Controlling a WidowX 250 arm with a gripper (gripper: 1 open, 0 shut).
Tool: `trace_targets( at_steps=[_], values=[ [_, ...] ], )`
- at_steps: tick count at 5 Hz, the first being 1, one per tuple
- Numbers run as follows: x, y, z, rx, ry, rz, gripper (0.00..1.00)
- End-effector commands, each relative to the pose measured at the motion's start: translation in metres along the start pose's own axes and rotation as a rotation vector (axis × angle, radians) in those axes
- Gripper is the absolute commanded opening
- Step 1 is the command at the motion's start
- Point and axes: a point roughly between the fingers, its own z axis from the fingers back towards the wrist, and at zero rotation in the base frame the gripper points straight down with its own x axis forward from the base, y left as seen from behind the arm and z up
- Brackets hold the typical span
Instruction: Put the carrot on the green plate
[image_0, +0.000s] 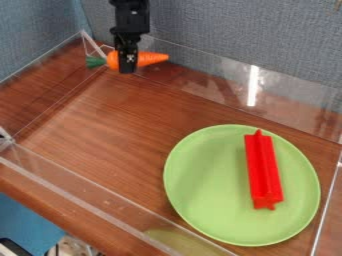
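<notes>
The orange carrot (154, 60) hangs level above the wooden table at the back left. Its dark green top (94, 62) sticks out to the left of the fingers. My gripper (127, 67) points straight down and is shut on the carrot's middle, hiding that part. The green plate (201, 182) lies at the front right, well away from the gripper.
A red ridged bar (262, 168) lies on the right half of the plate. Clear acrylic walls (254, 82) ring the brown wooden table (107, 130). A blue-grey backdrop stands behind.
</notes>
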Motion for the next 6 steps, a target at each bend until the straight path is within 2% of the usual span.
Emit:
trace_targets(
  at_steps=[1, 2, 3, 4, 5, 6],
  values=[
    [0.009, -0.01, 0.062, 0.124, -0.017, -0.013, 0.0],
    [0.015, -0.027, 0.082, 0.154, -0.018, -0.029, 0.0],
    [0.024, -0.059, 0.098, 0.168, -0.033, -0.065, 0.0],
    [0.038, -0.105, 0.102, 0.155, -0.064, -0.115, 0.0],
    [0.052, -0.158, 0.096, 0.123, -0.096, -0.181, 0.0],
    [0.064, -0.208, 0.082, 0.079, -0.129, -0.214, 0.0]
  ],
)
